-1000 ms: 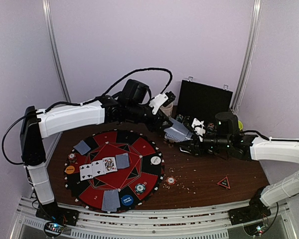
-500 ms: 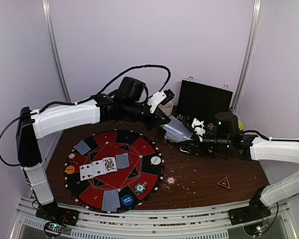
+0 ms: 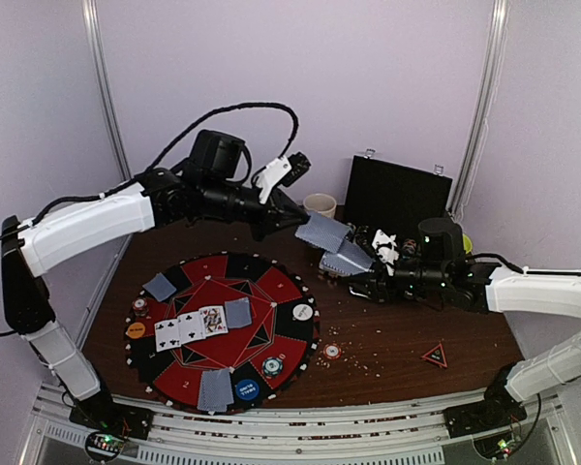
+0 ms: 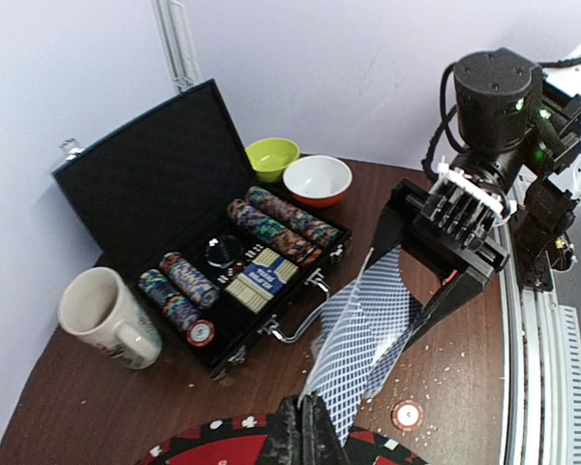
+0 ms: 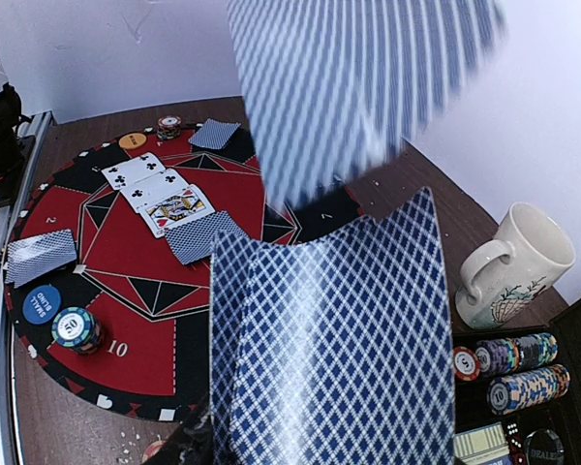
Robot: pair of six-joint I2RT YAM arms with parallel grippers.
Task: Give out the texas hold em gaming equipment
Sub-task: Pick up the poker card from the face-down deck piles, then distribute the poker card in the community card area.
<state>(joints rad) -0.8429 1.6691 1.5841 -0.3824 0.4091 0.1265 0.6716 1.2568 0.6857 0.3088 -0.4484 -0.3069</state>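
Top external view: a round red-and-black felt mat (image 3: 223, 320) is seen on the brown wooden worktop (image 3: 407, 334).
Left claw (image 3: 300, 222): closed on the edge of a single grey-blue-backed playing card (image 3: 321, 231), which is held in the air beyond the mat's far rim, near the cream mug (image 3: 320, 204).
Right claw (image 3: 353, 273): clamped on a deck of grey-blue-backed cards (image 3: 345, 258), which is held just below the single card; whether the two touch cannot be told.
Mat centre: three face-up white cards (image 3: 189, 326) are laid in a row, with a face-down card (image 3: 238, 312) just beside them.
Buttons: a white round disc (image 3: 302, 312), an orange round disc (image 3: 136, 330) and a blue round disc (image 3: 246, 389) are placed near the mat's rim.
Chips: two stacks of striped-edge poker chips are set on the mat; a single striped-edge chip (image 3: 332, 351) lies on the worktop just off it.
Case: an open black case (image 4: 155, 174) with rows of chips is seen to the right of the mug.
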